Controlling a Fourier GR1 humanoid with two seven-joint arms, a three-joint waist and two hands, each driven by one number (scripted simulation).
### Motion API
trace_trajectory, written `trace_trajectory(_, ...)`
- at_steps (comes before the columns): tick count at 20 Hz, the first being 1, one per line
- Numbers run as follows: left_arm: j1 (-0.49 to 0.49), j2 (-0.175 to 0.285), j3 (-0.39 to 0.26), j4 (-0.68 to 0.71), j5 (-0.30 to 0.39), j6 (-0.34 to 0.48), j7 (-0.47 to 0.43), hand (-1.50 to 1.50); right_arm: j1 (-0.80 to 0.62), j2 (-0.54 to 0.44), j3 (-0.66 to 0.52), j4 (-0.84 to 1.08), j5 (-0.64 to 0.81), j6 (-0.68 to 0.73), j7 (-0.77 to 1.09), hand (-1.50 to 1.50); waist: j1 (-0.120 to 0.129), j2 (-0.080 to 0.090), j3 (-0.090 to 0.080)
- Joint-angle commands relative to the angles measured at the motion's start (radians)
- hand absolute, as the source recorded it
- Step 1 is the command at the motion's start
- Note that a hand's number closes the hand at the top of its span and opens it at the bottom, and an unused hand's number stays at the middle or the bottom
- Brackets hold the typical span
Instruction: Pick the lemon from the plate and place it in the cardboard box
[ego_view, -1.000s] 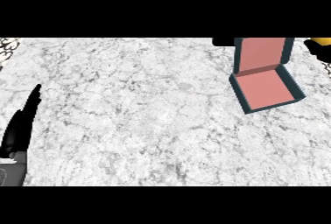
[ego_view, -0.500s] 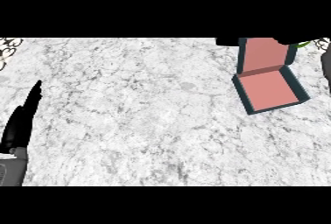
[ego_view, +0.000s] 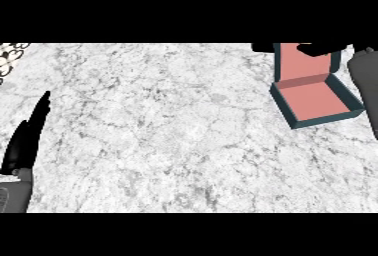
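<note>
You had the cardboard box (ego_view: 314, 97) lying open near the far right corner of the counter (ego_view: 170, 130), pink inside, its lid raised toward the far edge. Your right hand (ego_view: 325, 48) sat over that lid, at the far edge. You could not tell whether it was open or closed. Your left hand (ego_view: 26, 139) rested at the left edge, well apart from the box, fingers straight, holding nothing.

Far left of the cardboard box (ego_view: 316, 99), the left hand (ego_view: 26, 137) was slim and black on a smooth grey forearm (ego_view: 13, 196). Right of the box, another grey forearm (ego_view: 367, 85) ended in the black right hand (ego_view: 321, 49).
</note>
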Motion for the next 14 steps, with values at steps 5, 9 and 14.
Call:
trace_trajectory(5, -0.019, -0.007, 0.016, 0.028, -0.002, 0.009, -0.010, 0.00, 0.008, -0.008, -0.085, 0.132, -0.069, -0.076, -0.174, -1.50, 0.001, 0.007, 0.001)
trace_trajectory(9, -0.032, -0.023, 0.000, 0.013, -0.021, 0.023, 0.013, 0.00, -0.025, 0.002, -0.118, 0.101, -0.102, -0.156, -0.260, -1.50, -0.002, 0.003, 0.001)
trace_trajectory(14, 0.007, -0.003, 0.027, 0.035, -0.004, 0.002, -0.029, 0.00, -0.030, -0.003, -0.209, 0.071, -0.196, -0.236, -0.312, -1.50, -0.020, -0.007, 0.000)
